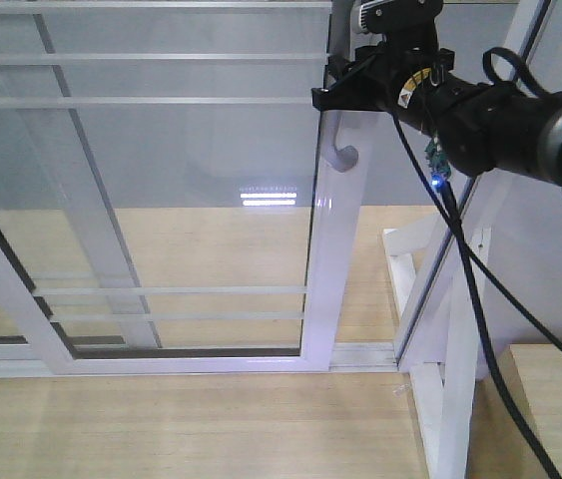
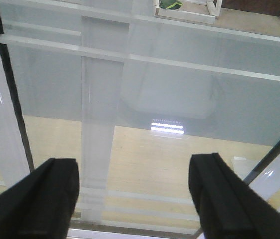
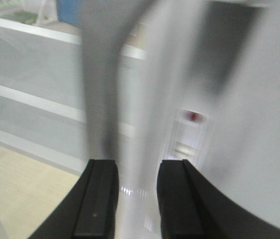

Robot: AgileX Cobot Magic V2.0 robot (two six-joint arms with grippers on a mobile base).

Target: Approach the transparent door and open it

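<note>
Where the exterior front view looks downward, the tall transparent door (image 1: 325, 259) of clear glass in a white frame, crossed by thin horizontal white bars, fills the left and centre, its lower rail seated on a pale track (image 1: 360, 351) beside the light wooden floor (image 1: 161, 429). Curved grey pull handle (image 1: 341, 150) on the door's right stile; black right tool (image 3: 137, 179) at its upper end, fingers narrowly parted, grip on the handle not discernible. Black left tool (image 2: 135, 199) released, fingers wide apart, facing the glass.
</note>
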